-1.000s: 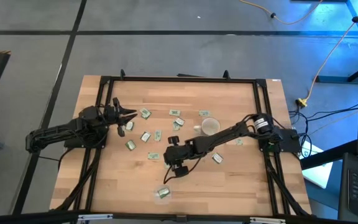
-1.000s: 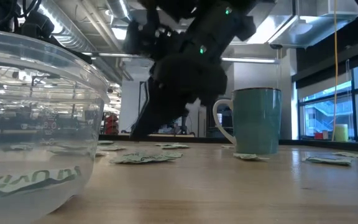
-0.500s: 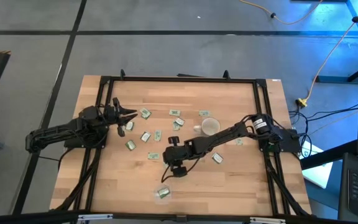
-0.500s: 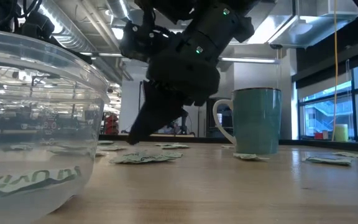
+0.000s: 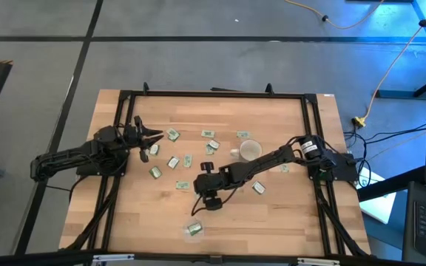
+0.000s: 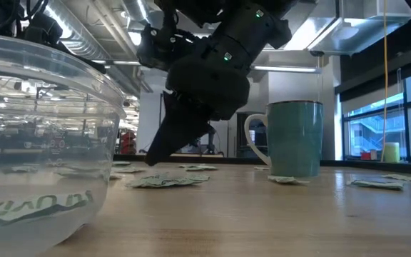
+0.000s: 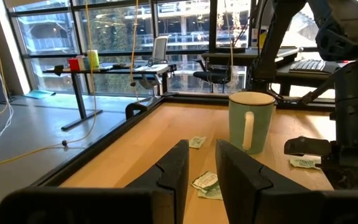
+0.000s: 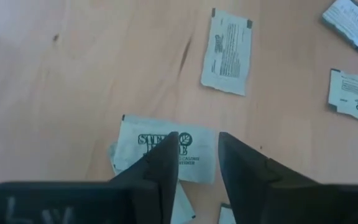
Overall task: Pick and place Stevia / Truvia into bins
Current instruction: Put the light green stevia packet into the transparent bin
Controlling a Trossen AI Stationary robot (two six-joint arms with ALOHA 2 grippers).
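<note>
The Stevia sachets, small flat green-and-white paper packets, lie scattered over the light wooden table (image 5: 272, 214). One of them (image 8: 166, 149) sits directly under the right gripper (image 8: 194, 155), whose two dark fingers (image 8: 160, 165) stand slightly spread above it with a narrow gap between them, holding nothing. Whether the tips touch the paper cannot be told. The word "STEVIA" is partly readable on this sachet's face beside a small round leaf mark. Just beyond the fingertips a second sachet (image 8: 227, 53) lies printed side up with fine text too small to read, and two more (image 8: 353, 93) lie off to one side.

In the overhead view the right gripper (image 5: 207, 193) hangs over the middle of the table. A sachet (image 5: 183, 185) lies just beside it, and the small round clear plastic dish (image 5: 194, 230) sits a little nearer the front edge with one sachet inside. In the low view that sachet (image 6: 34, 205) shows green lettering through the dish wall. The teal mug (image 5: 249, 151) stands behind the right arm.

Over the last second the right gripper has stayed in place over the loose sachets, its fingers parting.

The left gripper (image 5: 154, 136) waits near the table's left side, fingers (image 7: 169, 177) partly apart and empty, with sachets (image 7: 205, 182) just ahead of it.
</note>
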